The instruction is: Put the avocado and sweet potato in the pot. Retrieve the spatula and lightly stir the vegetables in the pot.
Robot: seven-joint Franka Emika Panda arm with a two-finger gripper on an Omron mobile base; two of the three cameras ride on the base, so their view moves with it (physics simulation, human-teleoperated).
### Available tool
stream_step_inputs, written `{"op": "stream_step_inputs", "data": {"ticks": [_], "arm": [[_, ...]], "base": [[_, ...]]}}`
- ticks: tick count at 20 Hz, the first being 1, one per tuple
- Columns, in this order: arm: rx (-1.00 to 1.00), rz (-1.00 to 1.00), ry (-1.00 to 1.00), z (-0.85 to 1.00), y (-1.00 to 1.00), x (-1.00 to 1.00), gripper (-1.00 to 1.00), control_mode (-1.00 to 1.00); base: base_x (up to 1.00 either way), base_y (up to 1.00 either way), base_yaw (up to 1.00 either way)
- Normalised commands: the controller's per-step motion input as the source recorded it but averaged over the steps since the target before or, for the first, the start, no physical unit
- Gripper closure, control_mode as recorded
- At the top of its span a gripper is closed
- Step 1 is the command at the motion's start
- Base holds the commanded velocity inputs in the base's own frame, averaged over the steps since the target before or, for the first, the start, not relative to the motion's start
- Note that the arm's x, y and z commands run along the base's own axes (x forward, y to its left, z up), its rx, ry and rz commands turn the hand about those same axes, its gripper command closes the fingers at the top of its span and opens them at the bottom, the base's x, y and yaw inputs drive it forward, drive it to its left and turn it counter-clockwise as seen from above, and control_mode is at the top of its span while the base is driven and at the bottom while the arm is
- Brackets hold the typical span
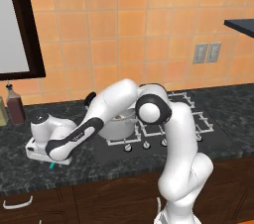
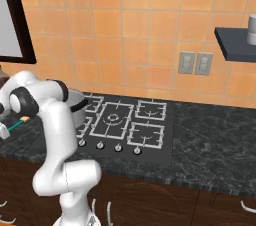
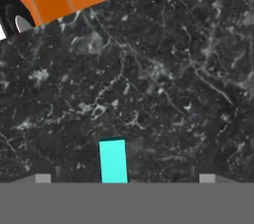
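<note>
My gripper (image 3: 121,178) hangs low over the dark counter (image 3: 163,84), jaws spread wide and holding nothing. Between the two fingertips (image 3: 43,178) lies the teal end of the spatula (image 3: 113,161), just a little left of the middle. I judge I am poised this way so the jaws straddle the slim handle before closing on it. In the left base view my hand sits on the counter left of the stove, with a bit of teal handle poking out under it; in the right base view the handle shows past my elbow.

Farther back stands the pot (image 1: 119,125), on the near left burner of the stove (image 2: 145,130), mostly hidden behind my forearm. That is handy: the spatula lies just beside it. Whether the vegetables are inside I cannot tell.

One spatula, one pot. Farthest off, one dark bottle (image 1: 15,105) stands against the tiled wall (image 1: 129,34), which carries two outlets (image 2: 195,63).
</note>
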Motion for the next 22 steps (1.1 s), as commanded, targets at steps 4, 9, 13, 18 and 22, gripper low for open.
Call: {"op": "stream_step_inputs", "data": {"ticks": [4,9,13,18,22], "arm": [[0.01,-0.01,0.0,-0.43,-0.55,0.01,1.0,-1.0],[0.08,0.0,0.0,-0.29,-0.45,0.0,1.0,-1.0],[0.07,0.0,0.0,-0.06,-0.23,0.0,1.0,-1.0],[0.12,0.0,0.0,0.65,-0.04,-0.05,1.0,-1.0],[0.06,0.0,0.04,1.0,0.01,-0.03,1.0,-1.0]], "base": [[0.0,0.0,0.0],[0.0,0.0,0.0],[0.0,0.0,0.0],[0.0,0.0,0.0],[0.0,0.0,0.0]]}}
